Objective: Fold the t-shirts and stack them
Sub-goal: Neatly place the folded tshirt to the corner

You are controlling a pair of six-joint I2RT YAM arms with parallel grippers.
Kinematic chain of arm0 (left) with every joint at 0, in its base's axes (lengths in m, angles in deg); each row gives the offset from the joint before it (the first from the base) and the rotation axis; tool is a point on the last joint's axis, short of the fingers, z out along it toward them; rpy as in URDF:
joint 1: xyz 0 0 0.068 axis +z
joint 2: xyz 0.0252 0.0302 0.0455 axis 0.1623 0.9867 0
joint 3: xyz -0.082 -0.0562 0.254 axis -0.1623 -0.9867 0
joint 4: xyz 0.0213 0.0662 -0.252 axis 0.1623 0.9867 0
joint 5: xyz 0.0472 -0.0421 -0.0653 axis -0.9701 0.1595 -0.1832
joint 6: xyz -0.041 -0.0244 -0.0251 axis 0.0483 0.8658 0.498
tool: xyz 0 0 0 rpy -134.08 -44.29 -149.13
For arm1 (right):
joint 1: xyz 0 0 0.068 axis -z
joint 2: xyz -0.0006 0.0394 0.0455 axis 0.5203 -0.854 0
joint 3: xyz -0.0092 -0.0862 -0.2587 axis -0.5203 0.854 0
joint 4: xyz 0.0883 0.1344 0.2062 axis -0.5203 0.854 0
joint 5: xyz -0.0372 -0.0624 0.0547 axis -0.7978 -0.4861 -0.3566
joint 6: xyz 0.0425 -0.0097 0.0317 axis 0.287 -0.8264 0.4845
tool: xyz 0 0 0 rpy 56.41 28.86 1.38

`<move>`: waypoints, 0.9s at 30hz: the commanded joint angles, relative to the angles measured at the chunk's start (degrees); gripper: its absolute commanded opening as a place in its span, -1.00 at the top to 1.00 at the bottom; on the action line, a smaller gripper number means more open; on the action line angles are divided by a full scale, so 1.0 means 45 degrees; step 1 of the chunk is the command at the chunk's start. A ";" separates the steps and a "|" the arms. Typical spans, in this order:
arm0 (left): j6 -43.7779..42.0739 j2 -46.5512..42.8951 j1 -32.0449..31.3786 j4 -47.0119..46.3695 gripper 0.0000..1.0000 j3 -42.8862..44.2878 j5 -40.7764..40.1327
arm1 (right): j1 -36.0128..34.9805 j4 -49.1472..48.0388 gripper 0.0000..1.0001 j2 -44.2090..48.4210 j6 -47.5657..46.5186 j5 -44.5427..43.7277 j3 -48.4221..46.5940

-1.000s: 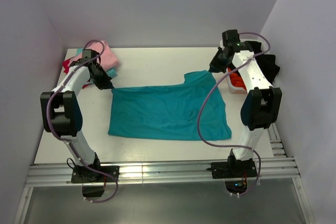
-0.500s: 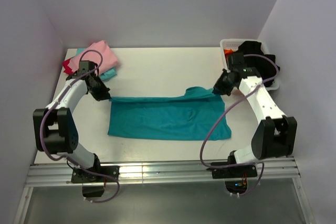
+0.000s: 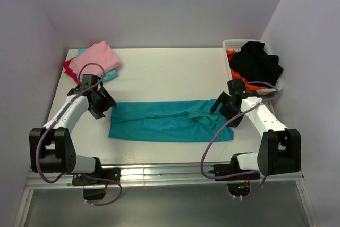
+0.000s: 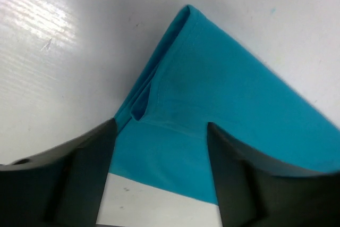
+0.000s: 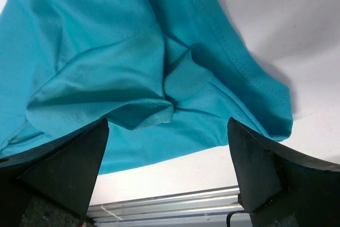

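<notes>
Left wrist view: the teal t-shirt (image 4: 234,104) is cut off at the right edge, and its near hem is hidden behind the left gripper's fingers (image 4: 64,184), themselves blurred and clipped at the bottom. Right wrist view: the cloth is cropped above and left of the right gripper's fingers (image 5: 53,174). From above, beyond the left fingers, the red t-shirt (image 3: 67,67) and lighter teal t-shirt (image 3: 110,75) are mostly buried under the pink t-shirt (image 3: 95,57). Beyond the right fingers, the basket (image 3: 228,43) is largely covered by black cloth (image 3: 257,62).
</notes>
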 commanded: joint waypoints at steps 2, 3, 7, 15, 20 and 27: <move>0.0301 -0.0676 -0.0044 0.0282 -0.57 0.0531 -0.0938 | -0.0007 0.0163 -1.00 -0.0119 0.0007 -0.0779 -0.0921; 0.0301 -0.0714 -0.0044 0.0379 -0.57 0.0649 -0.0977 | -0.0007 0.0202 -1.00 -0.0099 -0.0013 -0.0779 -0.1174; 0.0359 -0.0773 -0.0063 0.0458 -0.50 0.1118 -0.0958 | -0.0007 0.0339 -1.00 -0.0177 -0.0052 -0.0506 -0.1566; 0.0437 -0.0500 -0.0082 0.0322 -0.35 0.1236 -0.0587 | -0.0279 0.0027 -1.00 -0.0664 0.0318 0.0255 -0.1801; 0.0496 -0.0461 -0.0102 0.0244 -0.28 0.1295 -0.0450 | -0.1603 0.0085 -1.00 -0.1445 0.1099 0.0315 -0.2697; 0.0574 -0.0558 -0.0161 0.0009 -0.20 0.1061 -0.0450 | -0.3111 0.0261 -1.00 -0.2559 0.1608 0.0159 -0.3500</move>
